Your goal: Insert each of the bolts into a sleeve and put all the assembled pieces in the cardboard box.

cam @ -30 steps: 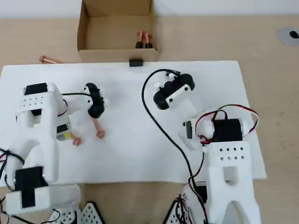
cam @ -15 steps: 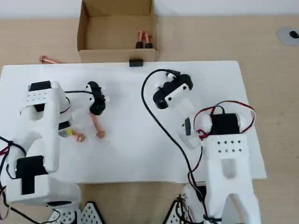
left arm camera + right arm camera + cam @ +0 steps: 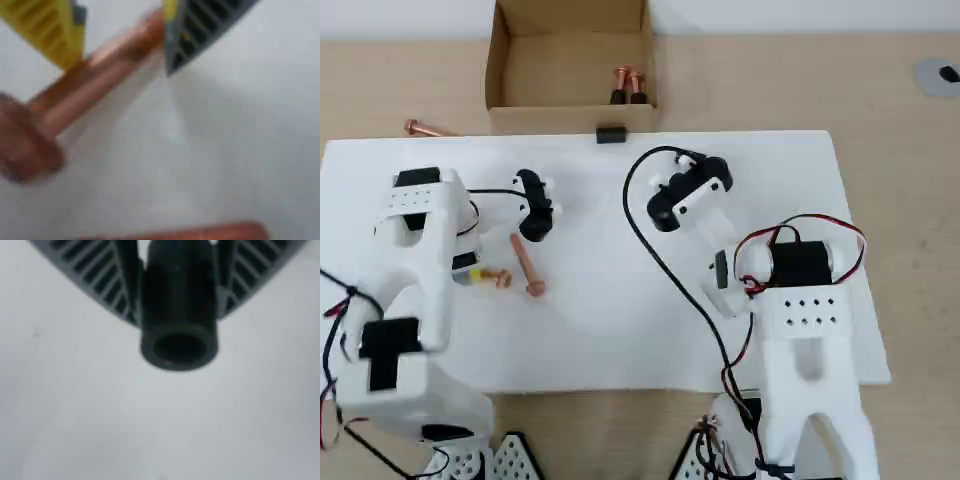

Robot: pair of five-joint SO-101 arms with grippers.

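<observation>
Left wrist view, left end effector (image 3: 122,45) tilted low, pinching bolt (image 3: 95,90)

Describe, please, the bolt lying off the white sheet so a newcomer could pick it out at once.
Find the cardboard box at the far edge. On the wooden table left of it in the high view, beyond the white sheet, lies a copper bolt. Unlike the two bolts on the sheet and the pair in the box, it lies alone on wood.
</observation>
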